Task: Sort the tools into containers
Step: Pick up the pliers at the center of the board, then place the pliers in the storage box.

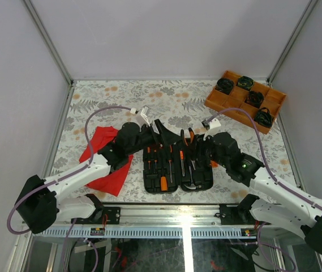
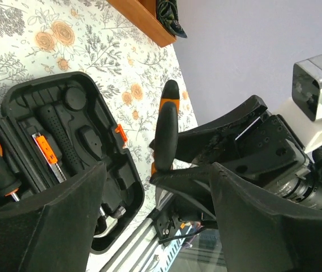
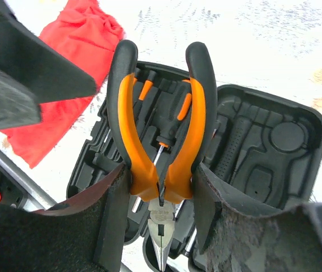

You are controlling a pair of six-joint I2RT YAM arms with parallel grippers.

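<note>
Right gripper (image 3: 161, 190): its two fingers are clamped on the pliers (image 3: 190, 141), pressing from either side just above the pivot.
Pliers: held upright between the right fingers. The orange-and-black handles rise away past the fingertips. The steel nose points back toward the wrist, and the handles stand slightly apart.
Left gripper (image 2: 158, 175): its fingers are spread wide with nothing between the pads. It hangs above the tool case (image 2: 93, 122), facing the right gripper. From the left wrist, the pliers show edge-on beyond the gap between the left fingers.
Tool case: lies open and flat on the table (image 1: 121, 96), directly beneath both pairs of fingers, with its moulded black slots facing up.
Screwdrivers (image 3: 182, 107): seated in the case's slots, seen past the right fingers through the gap between the plier handles.
Ribbed black handle (image 2: 59, 133): lies in a slot of the case half to the left of the left fingers.
Red cloth (image 3: 64, 68): crumpled on the table beside the case, beyond and to the left of the right fingers.
Orange tray (image 1: 226, 101): holds black round items and sits at the far table corner, well beyond the right fingers.
</note>
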